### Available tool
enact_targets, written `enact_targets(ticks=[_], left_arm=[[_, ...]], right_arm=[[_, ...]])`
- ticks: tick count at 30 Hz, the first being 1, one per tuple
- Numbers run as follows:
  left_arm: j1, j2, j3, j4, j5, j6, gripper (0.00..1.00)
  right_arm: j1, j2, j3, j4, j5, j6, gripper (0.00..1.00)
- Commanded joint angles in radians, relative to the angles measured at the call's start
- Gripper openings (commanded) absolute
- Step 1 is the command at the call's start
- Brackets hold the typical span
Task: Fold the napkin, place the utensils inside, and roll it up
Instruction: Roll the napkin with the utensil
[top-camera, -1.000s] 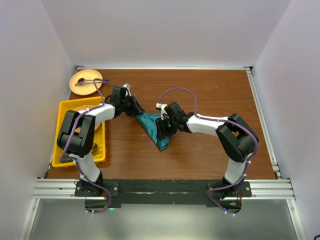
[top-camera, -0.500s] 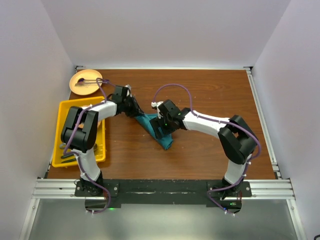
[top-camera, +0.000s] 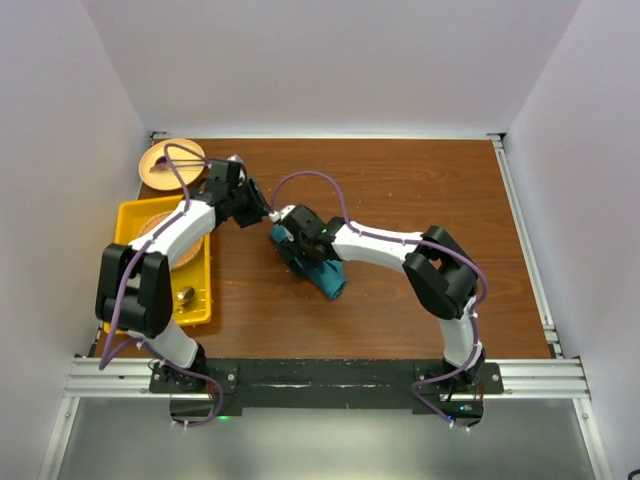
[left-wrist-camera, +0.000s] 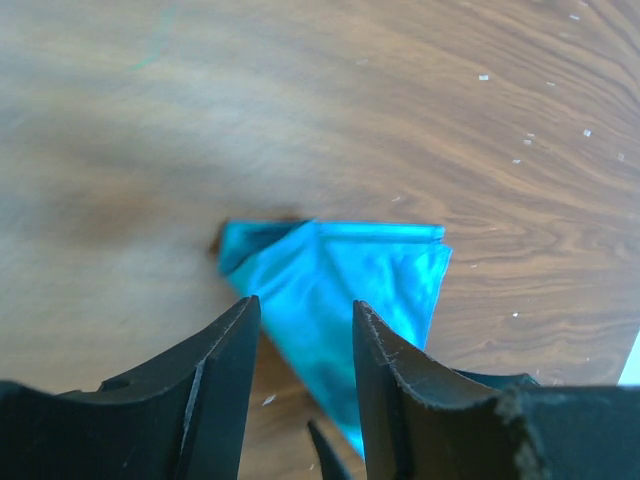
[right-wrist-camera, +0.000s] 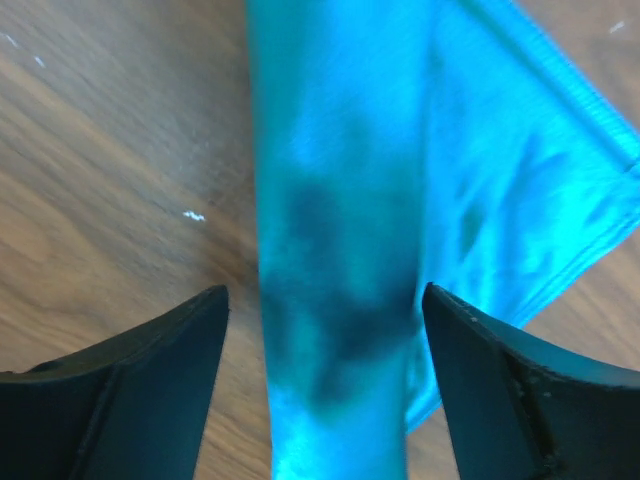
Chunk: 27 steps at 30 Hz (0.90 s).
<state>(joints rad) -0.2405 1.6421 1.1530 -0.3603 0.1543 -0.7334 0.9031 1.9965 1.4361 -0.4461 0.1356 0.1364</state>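
Off to the left of my left gripper (left-wrist-camera: 305, 308) lies a yellow tray (top-camera: 208, 285) at the table's (top-camera: 420, 180) left edge. A round wooden plate (top-camera: 155, 170) sits just past the tray's far end. A small brass-coloured thing rests in the tray, too small for me to tell what it is.

My left gripper hangs over the bare wood with its fingers parted and nothing between them. The napkin (left-wrist-camera: 340, 290) lies just ahead of and below its tips, a teal cloth folded flat into a pointed shape with a hemmed edge along the far side. I am not touching it with this gripper.

Just to the right, my right gripper (right-wrist-camera: 325, 290) stands wide open, straddling the cloth from above. One finger (right-wrist-camera: 190, 330) is on each side of a narrow rolled or folded band of the napkin, and a strip of wood shows between the left finger and the fabric. To the right of that band, a flatter flap of the cloth spreads out beyond my right finger. From overhead, the napkin runs from under this gripper back toward my bases.
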Motion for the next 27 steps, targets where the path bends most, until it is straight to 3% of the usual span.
enact_targets(ticks=[1, 11, 15, 18, 19, 27], left_arm=[[0.03, -0.088, -0.111, 0.006, -0.039, -0.037, 0.47], [0.03, -0.1, -0.225, 0.053, 0.027, -0.043, 0.47], [0.03, -0.119, -0.283, 0.119, 0.08, -0.02, 0.47], [0.029, -0.137, -0.331, 0.168, 0.117, -0.018, 0.5], [0.027, -0.14, -0.337, 0.175, 0.123, -0.017, 0.51], [0.0, -0.165, -0.383, 0.261, 0.182, -0.032, 0.61]], right_arm=[[0.033, 0.001, 0.027, 0.013, 0.098, -0.012, 0.79], [0.046, 0.073, 0.015, 0.035, 0.17, 0.017, 0.65], [0.028, 0.082, -0.006, 0.061, 0.098, 0.054, 0.47], [-0.01, 0.091, -0.026, 0.083, -0.023, 0.095, 0.34], [-0.035, 0.09, -0.035, 0.102, -0.059, 0.113, 0.26], [-0.179, 0.113, -0.152, 0.282, -0.583, 0.239, 0.08]])
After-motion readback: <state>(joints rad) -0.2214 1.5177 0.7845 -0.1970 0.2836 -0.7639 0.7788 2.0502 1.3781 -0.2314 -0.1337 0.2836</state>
